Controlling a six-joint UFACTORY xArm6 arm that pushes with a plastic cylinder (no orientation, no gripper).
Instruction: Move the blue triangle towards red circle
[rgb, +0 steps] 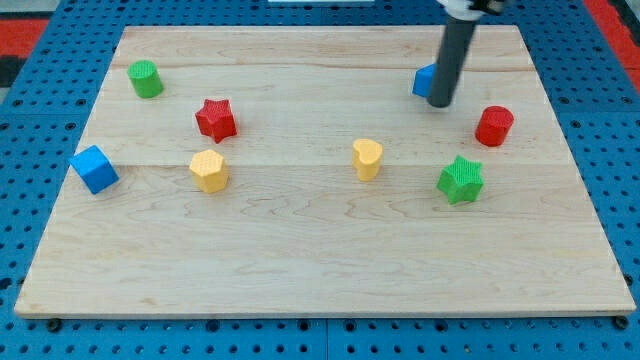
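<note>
Nearest the camera: bare front edge of the light wooden board (320, 290), sitting on a blue perforated base (30, 40). No pincer on this rig, so nothing opens or grips; the dark rod ends in my tip (439, 103), at the board surface.

- blue triangle block (425, 80): just to the view's left of my tip and slightly above, partly hidden behind the rod, looks touching it.
- red circle block (short cylinder) (494, 126): near my tip, to the view's right and a bit lower, apart from it.
- green star block (460, 180): below my tip, slightly right.
- yellow heart-like block (367, 159): below-left of my tip.
- yellow hexagon-like block (209, 170), red star block (216, 119): well left.
- green cylinder block (145, 78), blue cube block (94, 168): far left.
</note>
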